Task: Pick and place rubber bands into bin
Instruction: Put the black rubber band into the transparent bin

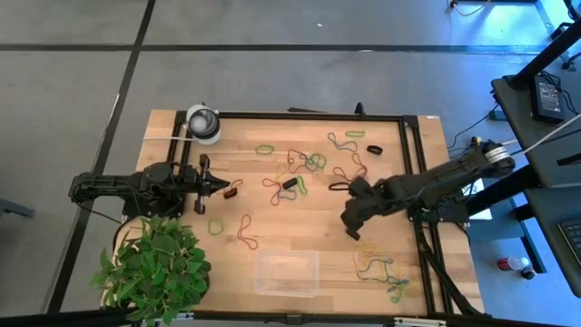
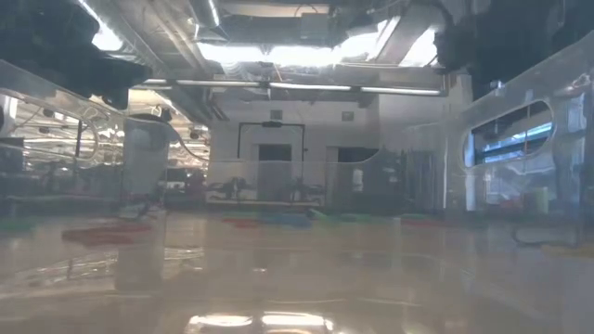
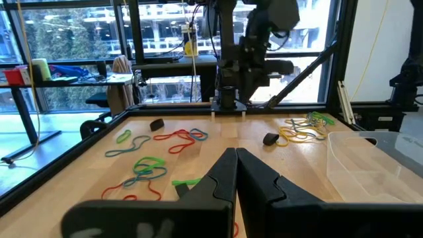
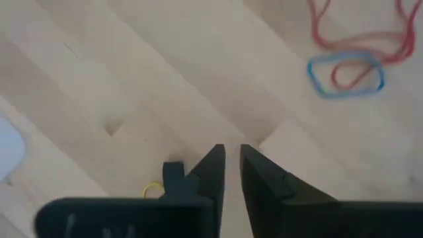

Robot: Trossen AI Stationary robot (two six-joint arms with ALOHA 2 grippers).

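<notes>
Rubber bands (image 1: 309, 163) in red, green, blue and yellow lie loose across the wooden table, also in the left wrist view as rubber bands (image 3: 178, 135). The clear bin (image 1: 287, 272) stands near the table's near edge, its wall (image 3: 370, 165) visible beside the left arm. My left gripper (image 1: 226, 188) is held well above the table's left part, shut and empty, with a dark red band (image 1: 235, 192) just ahead of its tips. My right gripper (image 1: 352, 232) points down over bare wood right of the middle, open by a narrow gap (image 4: 232, 153). A yellow band (image 4: 153, 190) peeks out beneath it.
A round white-and-grey object (image 1: 203, 123) sits at the far left corner, and a green plant (image 1: 154, 268) at the near left corner. A tangle of yellow, green and blue bands (image 1: 381, 271) lies right of the bin. A black frame (image 1: 413, 136) rims the table.
</notes>
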